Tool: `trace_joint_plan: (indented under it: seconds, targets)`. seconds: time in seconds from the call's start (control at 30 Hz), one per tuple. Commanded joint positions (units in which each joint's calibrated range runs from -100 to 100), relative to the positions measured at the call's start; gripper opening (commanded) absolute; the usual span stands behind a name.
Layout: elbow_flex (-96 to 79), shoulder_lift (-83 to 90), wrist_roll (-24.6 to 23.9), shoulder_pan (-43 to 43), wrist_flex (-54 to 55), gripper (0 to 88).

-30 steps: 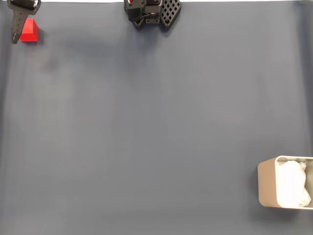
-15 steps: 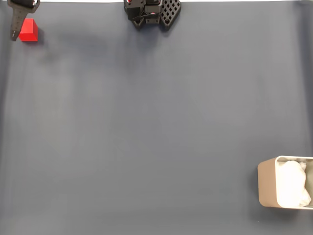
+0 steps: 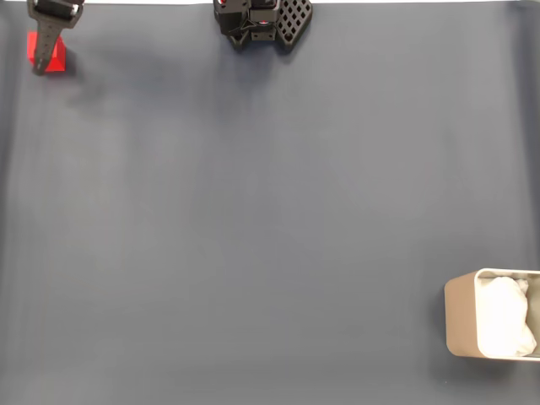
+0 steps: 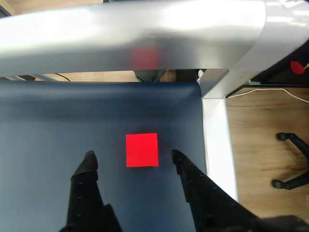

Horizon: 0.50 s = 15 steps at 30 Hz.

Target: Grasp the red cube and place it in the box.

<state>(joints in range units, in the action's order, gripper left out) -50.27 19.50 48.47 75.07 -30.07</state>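
The red cube [image 3: 56,59] lies on the dark blue mat at the far top left of the fixed view, partly covered by a dark finger of my gripper [image 3: 44,46] hanging over it. In the wrist view the red cube [image 4: 142,150] sits flat on the mat between my two black fingertips [image 4: 89,162], closer to the right one. My gripper [image 4: 133,156] is open, with gaps on both sides of the cube. The box [image 3: 460,316], beige with white wrinkly padding, stands at the bottom right edge of the fixed view, far from the cube.
The arm's black base [image 3: 261,21] sits at the top centre of the fixed view. In the wrist view a silver metal frame [image 4: 215,130] borders the mat just beyond and to the right of the cube, with wooden floor [image 4: 260,135] outside it.
The gripper finger in the fixed view has shifted right, from beside the cube's left face to over the cube. The cube and box have not moved.
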Motion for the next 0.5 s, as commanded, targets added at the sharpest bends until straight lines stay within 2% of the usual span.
trace_joint_plan:
  seconds: [0.0, 0.47]
  targets:
    - [-0.64, 0.35, 0.54, 0.0, 1.55, 36.2]
    - [-2.01, -1.65, 0.1, -1.49, 4.17, 36.2]
